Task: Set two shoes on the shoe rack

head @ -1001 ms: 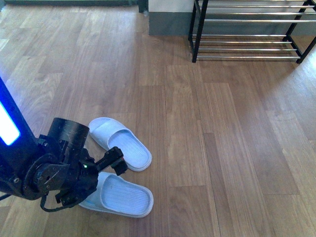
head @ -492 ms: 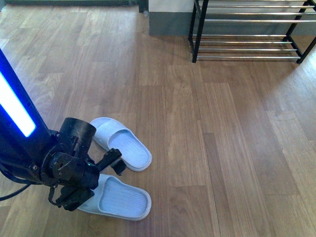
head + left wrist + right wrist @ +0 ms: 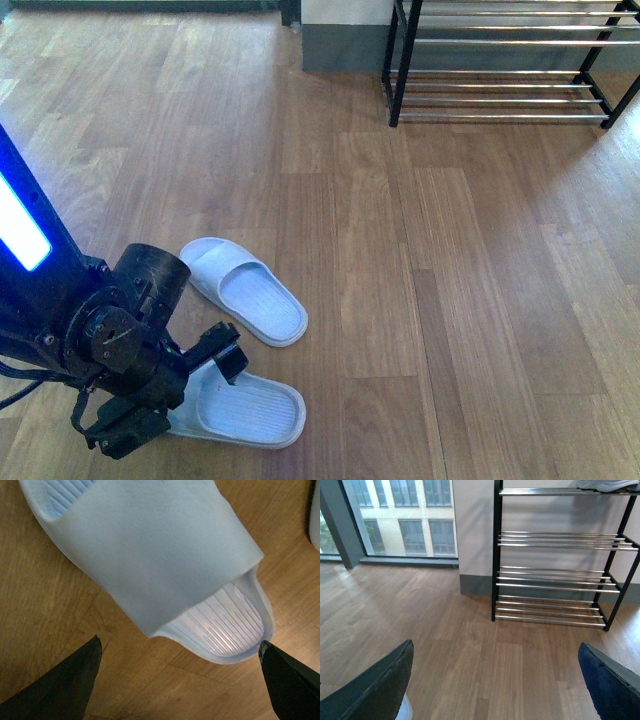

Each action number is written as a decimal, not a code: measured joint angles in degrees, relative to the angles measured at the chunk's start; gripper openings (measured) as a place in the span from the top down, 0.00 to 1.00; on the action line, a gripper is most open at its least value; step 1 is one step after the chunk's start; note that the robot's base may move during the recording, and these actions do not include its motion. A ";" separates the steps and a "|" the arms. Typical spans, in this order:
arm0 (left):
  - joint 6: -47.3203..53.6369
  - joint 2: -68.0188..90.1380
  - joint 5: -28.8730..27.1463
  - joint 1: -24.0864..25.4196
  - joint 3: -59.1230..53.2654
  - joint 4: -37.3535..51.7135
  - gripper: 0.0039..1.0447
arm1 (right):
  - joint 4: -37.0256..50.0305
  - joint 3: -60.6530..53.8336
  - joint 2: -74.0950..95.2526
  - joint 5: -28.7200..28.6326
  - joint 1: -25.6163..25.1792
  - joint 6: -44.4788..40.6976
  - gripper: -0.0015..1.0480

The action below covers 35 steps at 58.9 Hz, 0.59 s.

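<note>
Overall: two pale blue slides lie on a wooden floor (image 3: 450, 300) at my left side, and the shoe rack stands well apart from them against the far wall.
Near slide (image 3: 165, 555): pale blue rubber with a smooth, broad strap across the foot. It has an open toe, and fine raised ribs run along the footbed. It lies sole down on the floor, its strap end under my left arm and its heel pointing towards my right.
Far slide (image 3: 250, 290): it has the same pale blue colour and the same shape. It lies just beyond the near one at a slant, close to it but not touching.
Left end effector (image 3: 180, 646): open, with the two dark fingers spread wide on either side of the near slide's toe end. One fingertip sits just beside the toe rim. The other stands clear over bare floor, and nothing is gripped.
Right end effector (image 3: 495, 652): open, with the fingers wide apart and nothing between them. It is held up facing the rack.
Shoe rack (image 3: 555, 572): a black metal frame with shelves of thin chrome bars in several tiers. The lower tiers in sight are bare.
Distance: neither slide is on the rack, and a long stretch of floor separates them from it.
</note>
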 joint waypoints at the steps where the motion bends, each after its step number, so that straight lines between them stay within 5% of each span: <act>1: 0.00 0.37 -0.13 0.11 0.24 0.15 0.09 | 0.00 0.00 0.00 0.00 0.00 0.00 0.09; 20: 1.79 11.21 -0.98 0.04 4.55 2.51 0.09 | 0.00 0.00 0.00 0.00 0.00 0.00 0.09; 35: 10.93 11.63 -10.19 2.91 5.25 4.20 0.09 | 0.00 0.00 0.00 0.00 0.00 0.00 0.09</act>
